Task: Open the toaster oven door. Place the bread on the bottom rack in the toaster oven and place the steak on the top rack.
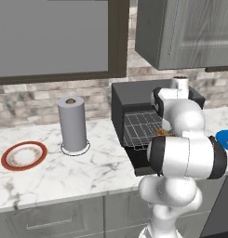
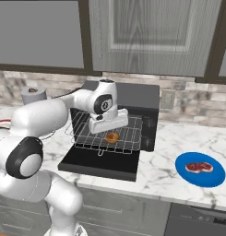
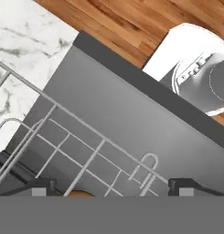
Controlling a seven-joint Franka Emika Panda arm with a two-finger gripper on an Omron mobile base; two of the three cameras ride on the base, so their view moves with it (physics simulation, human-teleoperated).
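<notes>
the toaster oven (image 2: 133, 99) sits on the marble surface (image 2: 165, 170) with the toaster oven door (image 2: 100, 163) folded flat down toward the front. the bottom rack (image 2: 110, 136) is slid out over the door, and the bread (image 2: 111, 137) lies on its wires, a little round golden piece near the middle. the right base view gives that clearly; in the left base view the arm's white bulk covers most of the rack and just a sliver of the bread (image 1: 165, 132) peeks past it.

the hand (image 2: 109, 123) hangs just above the bread, pointing down, fingers spread wide with nothing pinched between them. the hand view looks straight down: two dark fingertips (image 3: 40, 186) well apart at the bottom edge, a brown crescent of bread (image 3: 79, 194) between them, the rack's small front loop (image 3: 147, 167) at about 5 o'clock of centre, and the grey door panel (image 3: 131, 114) running up to 1 o'clock, with wooden floor (image 3: 131, 23) beyond it.

the steak (image 2: 199, 167) rests on a blue plate (image 2: 188, 177) at 3 o'clock of the oven, well apart from it; the left base view catches just the plate's edge (image 1: 224, 138). that view adds a paper-towel roll (image 1: 72, 123) and a red-rimmed plate (image 1: 23, 155) out at 9 o'clock. the top rack is too dark inside the oven to make out.
</notes>
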